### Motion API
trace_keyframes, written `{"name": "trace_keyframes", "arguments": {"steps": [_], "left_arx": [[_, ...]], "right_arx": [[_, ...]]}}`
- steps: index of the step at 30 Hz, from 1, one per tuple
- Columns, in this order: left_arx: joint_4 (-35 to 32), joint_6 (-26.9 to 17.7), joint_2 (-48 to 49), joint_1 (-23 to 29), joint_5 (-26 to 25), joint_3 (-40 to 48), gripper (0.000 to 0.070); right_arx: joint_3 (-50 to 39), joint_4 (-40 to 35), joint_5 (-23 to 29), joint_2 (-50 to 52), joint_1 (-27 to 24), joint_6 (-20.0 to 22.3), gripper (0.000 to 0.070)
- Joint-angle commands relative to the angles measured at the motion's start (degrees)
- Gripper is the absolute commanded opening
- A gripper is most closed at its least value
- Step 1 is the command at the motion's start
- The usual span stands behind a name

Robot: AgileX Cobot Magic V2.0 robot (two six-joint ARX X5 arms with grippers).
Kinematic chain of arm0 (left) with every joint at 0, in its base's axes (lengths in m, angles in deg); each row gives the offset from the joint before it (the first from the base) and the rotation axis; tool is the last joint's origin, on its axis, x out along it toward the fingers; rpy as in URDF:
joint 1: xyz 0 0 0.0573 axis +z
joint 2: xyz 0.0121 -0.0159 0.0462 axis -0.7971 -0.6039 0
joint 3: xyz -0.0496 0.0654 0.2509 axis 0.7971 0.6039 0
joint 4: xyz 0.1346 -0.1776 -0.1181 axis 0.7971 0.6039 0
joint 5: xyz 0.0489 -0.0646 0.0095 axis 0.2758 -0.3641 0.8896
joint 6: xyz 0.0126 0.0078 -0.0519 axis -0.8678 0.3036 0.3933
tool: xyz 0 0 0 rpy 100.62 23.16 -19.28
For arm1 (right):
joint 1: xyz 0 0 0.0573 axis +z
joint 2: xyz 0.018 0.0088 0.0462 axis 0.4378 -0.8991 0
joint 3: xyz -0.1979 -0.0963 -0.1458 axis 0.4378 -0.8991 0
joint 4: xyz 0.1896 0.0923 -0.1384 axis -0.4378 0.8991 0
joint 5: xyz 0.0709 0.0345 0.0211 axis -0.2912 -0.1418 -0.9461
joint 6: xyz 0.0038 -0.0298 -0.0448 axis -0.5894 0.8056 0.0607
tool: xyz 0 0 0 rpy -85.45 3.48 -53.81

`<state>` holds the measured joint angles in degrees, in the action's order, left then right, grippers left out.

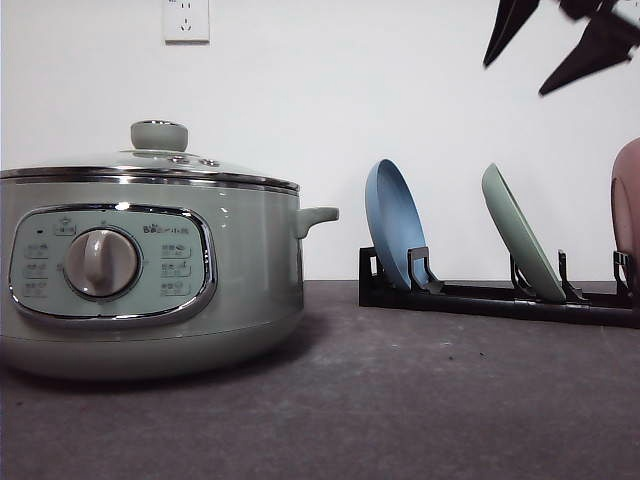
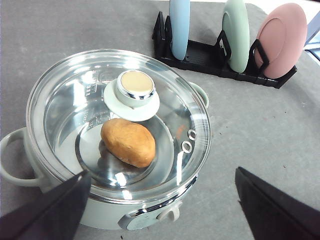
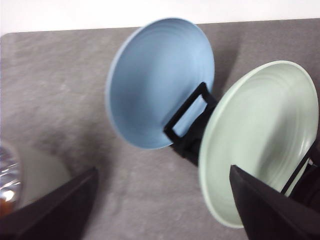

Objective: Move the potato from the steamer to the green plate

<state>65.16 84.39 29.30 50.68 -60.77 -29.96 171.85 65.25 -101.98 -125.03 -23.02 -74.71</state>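
Glass lid [image 2: 120, 115] is sitting on steamer [image 1: 150, 270], covering potato [image 2: 128, 142]. Green plate [image 3: 260, 140] is standing in rack [image 1: 480, 297] beside blue plate [image 3: 160, 82]. Both grippers [image 2: 160, 200] [image 3: 162, 205] are gaping, holding nothing.

Glass lid [image 2: 120, 120] covers potato [image 2: 128, 142] — access blocked.

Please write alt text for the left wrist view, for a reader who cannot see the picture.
A potato lies inside the pale green steamer, seen through its closed glass lid with a round knob. Behind it, a black rack holds a blue plate, the green plate and a pink plate upright on the grey table.
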Motion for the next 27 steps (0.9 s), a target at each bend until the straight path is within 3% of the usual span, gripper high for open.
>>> {"name": "trace_keyframes", "arguments": {"steps": [1,15,20,27], "left_arx": [[-0.5,-0.3,-0.3,-0.2,-0.3,-1.4,0.0592],[-0.5,-0.3,-0.3,-0.2,-0.3,-1.4,0.0592],[-0.5,-0.3,-0.3,-0.2,-0.3,-1.4,0.0592],[-0.5,-0.3,-0.3,-0.2,-0.3,-1.4,0.0592]], "right_arx": [[1.4,-1.4,1.2,-2.4,0.4,-0.6,0.0529],[1.4,-7.0,2.1,-14.0,1.1,-0.7,0.0527],[1.4,-7.4,2.3,-15.9,1.4,-0.7,0.0376],[1.4,-8.0,2.3,-16.2,1.4,-0.7,0.0217]]}}
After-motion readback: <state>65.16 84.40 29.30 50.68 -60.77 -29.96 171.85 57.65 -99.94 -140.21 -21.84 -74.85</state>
